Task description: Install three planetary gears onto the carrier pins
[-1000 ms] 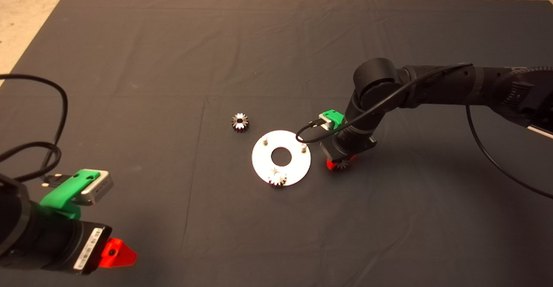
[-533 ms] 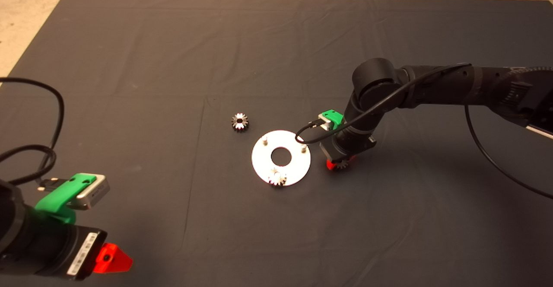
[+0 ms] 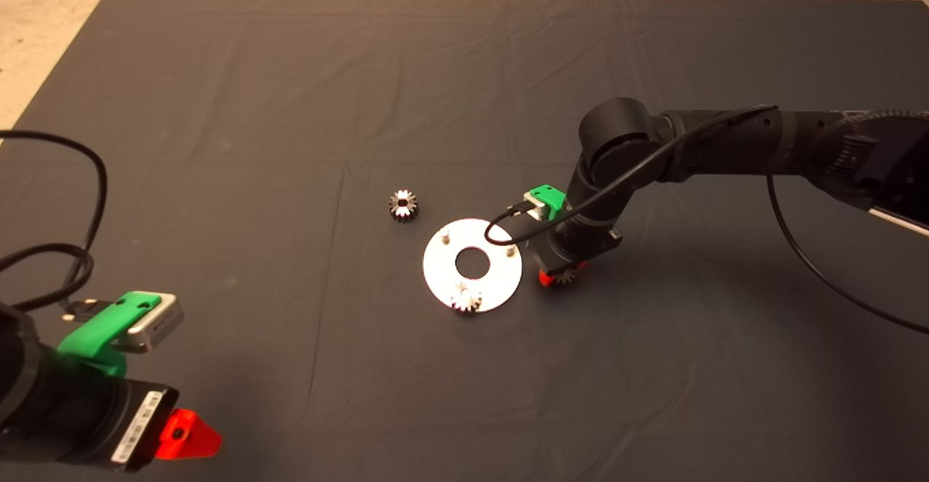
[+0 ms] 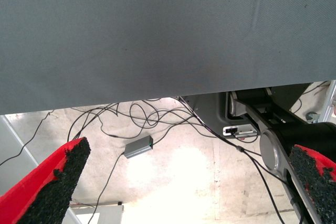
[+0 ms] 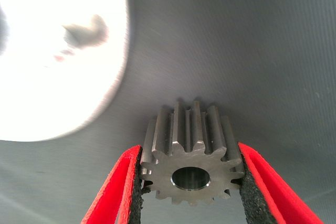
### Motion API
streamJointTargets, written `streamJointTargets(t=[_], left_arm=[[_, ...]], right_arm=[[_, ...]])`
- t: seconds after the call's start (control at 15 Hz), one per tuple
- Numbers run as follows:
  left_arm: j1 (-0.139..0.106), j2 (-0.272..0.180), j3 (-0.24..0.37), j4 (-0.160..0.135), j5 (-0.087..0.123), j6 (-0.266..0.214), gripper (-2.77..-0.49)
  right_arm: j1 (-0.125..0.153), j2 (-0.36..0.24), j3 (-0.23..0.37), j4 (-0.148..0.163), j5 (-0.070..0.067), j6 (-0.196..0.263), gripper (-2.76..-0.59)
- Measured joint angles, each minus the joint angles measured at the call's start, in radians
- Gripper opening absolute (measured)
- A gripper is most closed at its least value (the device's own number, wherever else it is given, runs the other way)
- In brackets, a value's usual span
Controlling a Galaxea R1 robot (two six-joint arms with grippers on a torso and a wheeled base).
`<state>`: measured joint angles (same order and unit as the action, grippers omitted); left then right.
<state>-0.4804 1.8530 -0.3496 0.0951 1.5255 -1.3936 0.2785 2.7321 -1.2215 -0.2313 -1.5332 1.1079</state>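
Dark matting [image 3: 218, 104] covers the table where we see the right gripper [image 3: 560, 276] clamped on a planetary gear [image 5: 191, 153], its black pads [image 5: 247, 192] pressed to the teeth on both sides, just beside the disc's [image 3: 443, 279] right edge. We count a second gear [image 3: 467, 298] seated on the disc's nearest pin, with two carrier pins bare: one [image 3: 447, 235] at the far left, one [image 3: 512, 250] at the right. We find the third gear [image 3: 403, 205] lying on the mat just beyond the disc. We note the left gripper [image 3: 190, 435] parked at the lower left, fingers [image 4: 52, 192] spread wide, cables [image 4: 152, 119] on the floor past the mat's edge.
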Motion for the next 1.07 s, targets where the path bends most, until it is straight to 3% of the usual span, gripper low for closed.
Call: streamJointTargets(t=[0.87,1.07], left_arm=[[0.000,-0.001,0.000,-0.003,0.000,0.000,-0.49],[0.000,-0.002,0.000,-0.003,0.000,0.000,-0.49]], right_arm=[[0.086,0.045,-0.051,0.003,0.003,0.004,-2.28],[0.090,0.059,-0.061,0.004,0.002,0.004,-2.28]])
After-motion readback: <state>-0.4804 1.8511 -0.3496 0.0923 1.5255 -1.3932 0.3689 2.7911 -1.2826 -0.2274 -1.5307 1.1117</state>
